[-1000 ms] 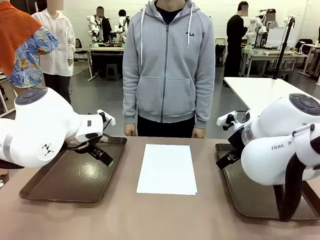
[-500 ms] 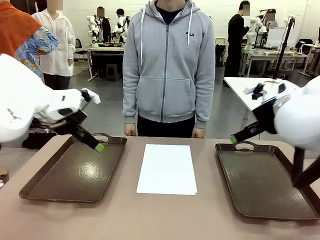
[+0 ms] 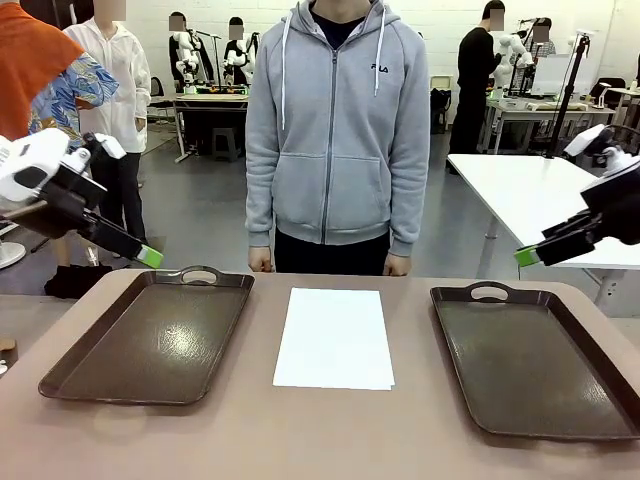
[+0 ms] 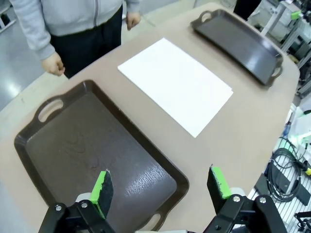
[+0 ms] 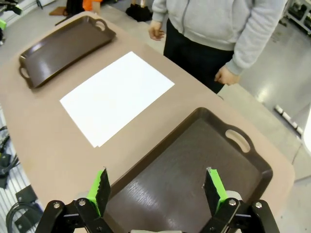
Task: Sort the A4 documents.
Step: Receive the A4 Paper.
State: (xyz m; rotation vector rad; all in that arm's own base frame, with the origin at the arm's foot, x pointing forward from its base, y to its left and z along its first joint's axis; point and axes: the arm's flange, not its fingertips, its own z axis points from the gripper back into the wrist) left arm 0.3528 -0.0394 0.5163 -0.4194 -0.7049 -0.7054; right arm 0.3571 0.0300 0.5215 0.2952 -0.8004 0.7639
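A neat stack of white A4 documents lies in the middle of the brown table, between two dark brown handled trays; the same stack appears as A4 documents and A4 documents in the wrist views. My left gripper hangs open at the far left, above and outside the left tray. High at the right edge, my right gripper is open beyond the right tray. Nothing sits between the fingers of my left gripper or my right gripper.
A person in a grey hoodie stands at the far edge, hands hanging by the table. Both trays hold nothing. A white table stands behind on the right. Other people stand farther back.
Both arms have lifted and pulled outward, from low over the trays to high at the picture's sides. The paper stack and trays have not moved.
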